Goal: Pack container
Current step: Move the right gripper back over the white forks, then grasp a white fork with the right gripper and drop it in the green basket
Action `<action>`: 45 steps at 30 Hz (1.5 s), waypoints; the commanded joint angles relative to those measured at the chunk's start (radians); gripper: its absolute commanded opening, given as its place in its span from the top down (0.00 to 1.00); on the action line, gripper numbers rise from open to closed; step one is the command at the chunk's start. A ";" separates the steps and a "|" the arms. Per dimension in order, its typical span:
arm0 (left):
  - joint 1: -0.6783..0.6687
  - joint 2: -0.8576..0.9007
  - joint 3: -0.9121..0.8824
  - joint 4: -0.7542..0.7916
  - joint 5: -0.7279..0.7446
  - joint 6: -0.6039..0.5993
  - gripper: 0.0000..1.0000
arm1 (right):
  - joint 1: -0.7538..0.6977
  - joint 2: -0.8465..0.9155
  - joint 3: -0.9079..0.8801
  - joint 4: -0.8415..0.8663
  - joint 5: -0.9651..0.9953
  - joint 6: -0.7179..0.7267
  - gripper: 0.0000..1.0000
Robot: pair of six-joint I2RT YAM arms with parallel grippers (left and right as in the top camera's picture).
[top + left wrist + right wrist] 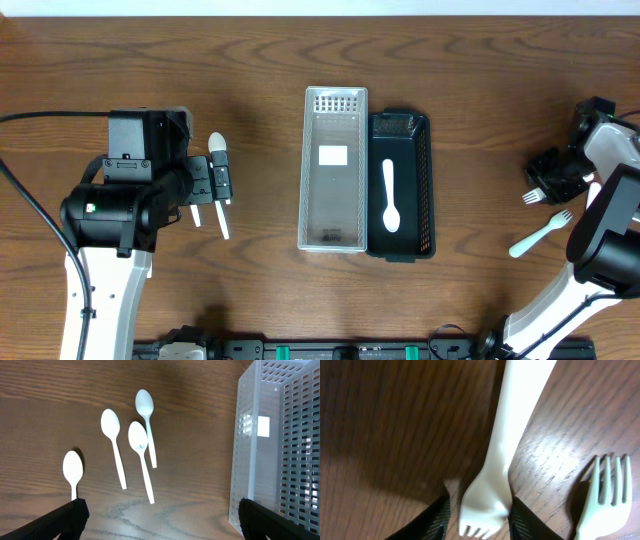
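Mid-bench, a clear bin (330, 205) and a black bin (427, 180) stand side by side — one spoon (391, 195) lies in the black one. Left jaws hang wide open over four loose spoons (138, 437); right jaws are closing around a fork (489, 492) near the right edge.

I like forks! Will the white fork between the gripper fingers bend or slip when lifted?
Probably light: the fork looks like thin plastic. Its narrow handle may flex slightly. Its smooth surface could slip in the right gripper.
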 commanded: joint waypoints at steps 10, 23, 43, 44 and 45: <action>-0.003 0.002 0.019 -0.002 -0.012 0.013 0.02 | 0.017 0.014 -0.005 -0.016 -0.001 -0.007 0.82; -0.003 0.002 0.019 -0.002 -0.012 0.013 0.02 | 0.314 -0.372 0.040 -0.041 -0.019 -0.186 0.80; -0.003 0.002 0.019 -0.003 -0.012 0.013 0.02 | 0.875 -0.312 -0.145 -0.015 -0.023 0.051 0.70; -0.003 0.002 0.019 -0.003 -0.012 0.013 0.02 | 0.877 -0.303 -0.146 -0.008 -0.022 0.050 0.65; -0.003 0.002 0.019 -0.003 -0.012 0.013 0.02 | 0.877 -0.302 -0.145 0.002 -0.023 0.042 0.61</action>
